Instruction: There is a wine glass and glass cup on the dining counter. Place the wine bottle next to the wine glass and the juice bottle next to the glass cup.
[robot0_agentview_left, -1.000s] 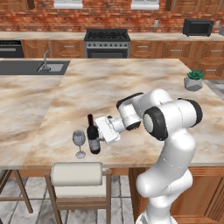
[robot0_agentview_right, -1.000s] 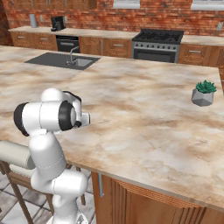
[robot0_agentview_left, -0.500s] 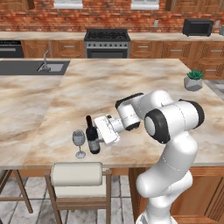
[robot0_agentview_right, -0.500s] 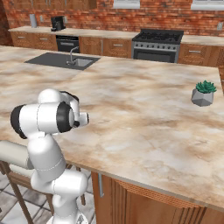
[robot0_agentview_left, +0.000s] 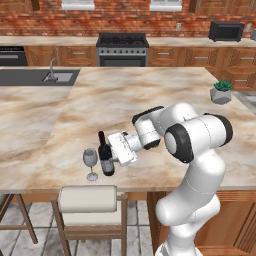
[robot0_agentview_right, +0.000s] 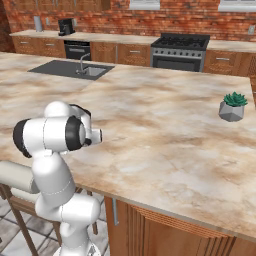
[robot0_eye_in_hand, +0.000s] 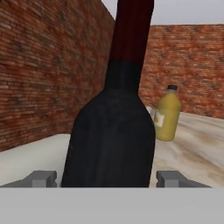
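A wide island counter (robot0_agentview_left: 140, 100) of beige-brown veined marble spreads across the kitchen. A dark sunken sink (robot0_agentview_left: 37, 77) with a tap sits at its far left corner. Near the front edge, a small clear wine glass (robot0_agentview_left: 90, 163) stands upright, and a slim dark wine bottle (robot0_agentview_left: 105, 155) stands upright just beside it on its right. A small potted plant (robot0_agentview_left: 221, 92) in a grey pot rests near the far right edge. A squat yellow juice bottle (robot0_eye_in_hand: 167, 114) stands upright on the marble too.
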